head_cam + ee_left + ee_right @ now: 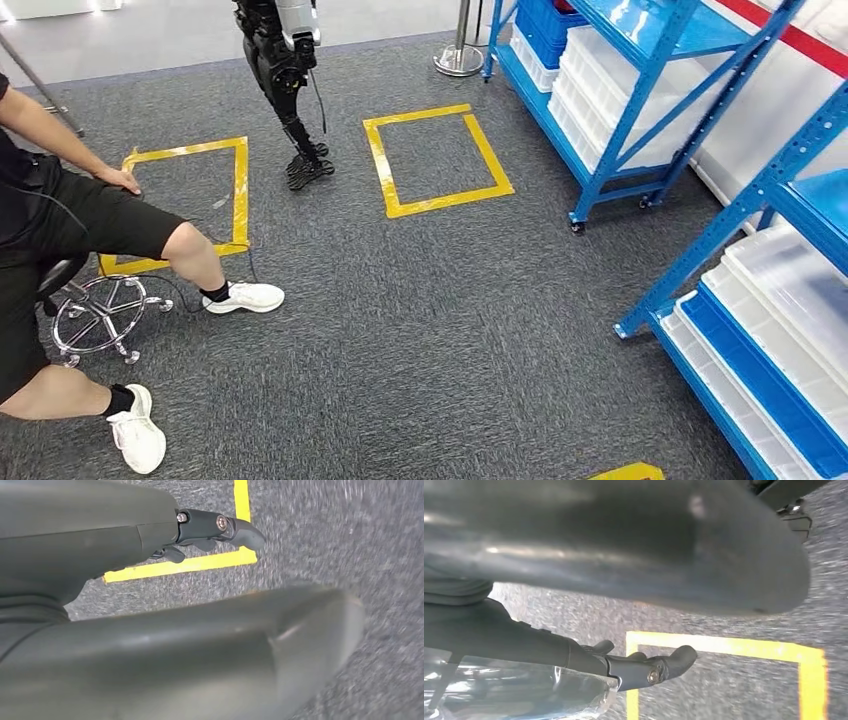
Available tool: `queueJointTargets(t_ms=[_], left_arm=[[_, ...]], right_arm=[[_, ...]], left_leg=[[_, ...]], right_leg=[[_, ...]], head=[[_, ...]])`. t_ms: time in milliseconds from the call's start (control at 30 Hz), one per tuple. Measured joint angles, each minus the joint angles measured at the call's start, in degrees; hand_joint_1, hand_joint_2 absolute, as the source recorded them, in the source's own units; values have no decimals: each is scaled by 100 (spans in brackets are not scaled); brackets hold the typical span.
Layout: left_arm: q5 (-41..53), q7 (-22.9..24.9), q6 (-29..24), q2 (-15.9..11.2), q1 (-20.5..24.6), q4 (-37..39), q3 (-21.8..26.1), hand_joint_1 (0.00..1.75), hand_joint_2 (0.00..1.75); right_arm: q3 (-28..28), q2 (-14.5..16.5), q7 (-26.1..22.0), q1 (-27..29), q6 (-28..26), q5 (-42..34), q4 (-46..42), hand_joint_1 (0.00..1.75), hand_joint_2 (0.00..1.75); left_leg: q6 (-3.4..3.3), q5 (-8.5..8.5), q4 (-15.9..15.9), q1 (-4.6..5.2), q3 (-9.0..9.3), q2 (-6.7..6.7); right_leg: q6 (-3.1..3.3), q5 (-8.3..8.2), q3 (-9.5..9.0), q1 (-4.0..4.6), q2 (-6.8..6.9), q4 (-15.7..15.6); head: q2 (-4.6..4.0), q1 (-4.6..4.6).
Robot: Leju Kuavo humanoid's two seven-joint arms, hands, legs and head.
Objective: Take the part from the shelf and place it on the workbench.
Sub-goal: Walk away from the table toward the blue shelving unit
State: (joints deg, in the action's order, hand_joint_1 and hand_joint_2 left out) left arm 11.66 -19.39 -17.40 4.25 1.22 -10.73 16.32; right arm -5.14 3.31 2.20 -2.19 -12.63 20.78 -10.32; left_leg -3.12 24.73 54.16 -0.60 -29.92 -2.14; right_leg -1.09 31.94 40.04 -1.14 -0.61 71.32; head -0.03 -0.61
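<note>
In the left wrist view my left hand (210, 535) hangs over grey carpet, its dark fingers (240, 530) stretched out apart from the thick thumb (200, 650), with nothing in it. My right hand (639, 667) hangs the same way, fingers (674, 662) extended, thumb (624, 540) well apart and nothing between them. A clear glossy plastic thing (524, 692) lies past the right fingers on the side away from the thumb; I cannot tell what it is. Blue shelves (640, 110) with white and blue bins (770, 330) stand at the right in the head view. I cannot make out a part on them.
A person on a wheeled stool (95, 315) sits at the left, legs stretched onto the carpet. Another robot's legs (295, 110) stand at the back between two yellow tape squares (437, 160). A metal post base (458, 60) stands near the far shelf.
</note>
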Motion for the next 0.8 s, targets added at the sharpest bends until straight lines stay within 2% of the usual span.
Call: queueJointTargets(t_ms=[33,67,100,133,167,200,267,300,333,400,433,467,500,533,567,633,667,700,733,767,800], left_arm=[[15,28,10,3,2,0,-8,0,0],[27,47,15,8,3,0,-21,0,0],[32,61,17,14,5,0,-35,0,0],[37,72,19,16,6,-1,-48,0,0],[42,78,19,16,6,-1,-59,0,0],[47,82,18,13,11,-2,-68,0,0],[58,85,16,10,33,-5,-89,0,0],[63,84,15,12,47,-7,-98,0,0],[68,83,14,13,54,-8,-103,0,0],[80,81,14,14,49,-9,-110,0,0],[84,80,14,13,40,-9,-111,0,0],[86,79,14,12,32,-9,-113,0,0],[87,77,14,10,26,-9,-113,0,0],[87,75,14,10,23,-9,-113,0,0],[88,72,14,9,21,-9,-114,0,0],[91,69,14,-2,21,-8,-115,0,0],[95,67,15,-9,20,-8,-118,0,0],[99,64,15,-18,19,-7,-120,0,0],[102,62,15,-26,20,-7,-122,0,0],[105,58,15,-27,23,-8,-124,0,0],[105,56,14,-29,29,-9,-125,0,0]], right_arm=[[0,-3,2,9,0,-5,0,0,0],[0,-10,3,18,0,-7,0,0,0],[0,-18,3,22,0,-8,0,0,0],[0,-18,3,16,0,-8,-1,0,0],[0,-16,2,5,0,-7,-1,0,0],[0,-11,-1,0,-1,-7,-1,0,0],[0,-12,-5,4,-1,-7,-1,0,0],[0,-16,-6,10,-2,-9,0,0,0],[0,-21,-6,10,-2,-14,0,0,0],[0,-17,-6,6,-2,-22,0,0,0],[0,-11,-7,4,-2,-23,0,0,0],[0,-5,-8,4,-2,-25,0,0,0],[0,-1,-9,9,-2,-28,0,0,0],[0,-1,-10,17,-2,-31,0,0,0],[0,-1,-10,23,-2,-34,0,0,0],[0,12,-10,29,-2,-37,0,0,0],[0,22,-10,27,-3,-37,0,0,0],[0,33,-11,25,-4,-37,0,0,0],[0,46,-11,27,-5,-37,0,0,0],[0,50,-12,30,-6,-35,0,0,0],[0,51,-13,33,-6,-34,0,0,0]], left_leg=[[13,-4,2,-2,-10,-77],[35,-5,10,-7,-15,-148],[66,1,34,-13,-19,-217],[112,19,62,-8,-27,-283],[166,44,99,-4,-31,-345],[216,70,130,-1,-28,-401],[292,112,156,-17,1,-501],[329,144,179,-43,11,-477],[360,235,268,-67,-11,-365],[396,616,795,-100,-222,-12],[386,851,1202,-98,-403,121],[366,1025,1591,-93,-584,181],[336,1087,1842,-87,-709,204],[295,1026,1878,-76,-736,216],[240,849,1668,-60,-648,245],[104,421,887,-11,-285,460],[41,278,570,23,-139,579],[-6,216,394,55,-58,660],[-36,209,341,80,-38,673],[-63,182,310,101,-34,615],[-76,140,234,88,-13,536]], right_leg=[[-68,-40,-58,-30,24,-59],[-148,-156,-253,-60,79,-370],[-216,-297,-534,-90,194,-843],[-254,-425,-772,-91,321,-1244],[-243,-512,-932,-85,415,-1523],[-195,-550,-976,-66,461,-1639],[-69,-566,-915,-35,360,-1607],[-18,-572,-911,-50,296,-1603],[29,-589,-925,-61,236,-1601],[113,-635,-940,-60,110,-1601],[142,-653,-924,-26,42,-1598],[162,-665,-909,10,-34,-1597],[174,-674,-900,45,-117,-1596],[185,-680,-898,76,-199,-1595],[192,-686,-902,103,-285,-1595],[204,-703,-912,126,-437,-1596],[196,-714,-908,130,-504,-1597],[184,-728,-895,122,-557,-1598],[157,-745,-878,110,-611,-1604],[123,-767,-855,108,-668,-1620],[103,-778,-826,113,-660,-1613]], head=[[-1,-2],[-1,-2],[-1,-4],[-1,-7],[-1,-1],[-1,5],[-1,19],[-1,21],[-1,23],[-1,36],[-1,40],[-1,42],[-1,42],[-1,41],[-1,40],[1,34],[1,29],[0,33],[-1,36],[-1,44],[0,51]])
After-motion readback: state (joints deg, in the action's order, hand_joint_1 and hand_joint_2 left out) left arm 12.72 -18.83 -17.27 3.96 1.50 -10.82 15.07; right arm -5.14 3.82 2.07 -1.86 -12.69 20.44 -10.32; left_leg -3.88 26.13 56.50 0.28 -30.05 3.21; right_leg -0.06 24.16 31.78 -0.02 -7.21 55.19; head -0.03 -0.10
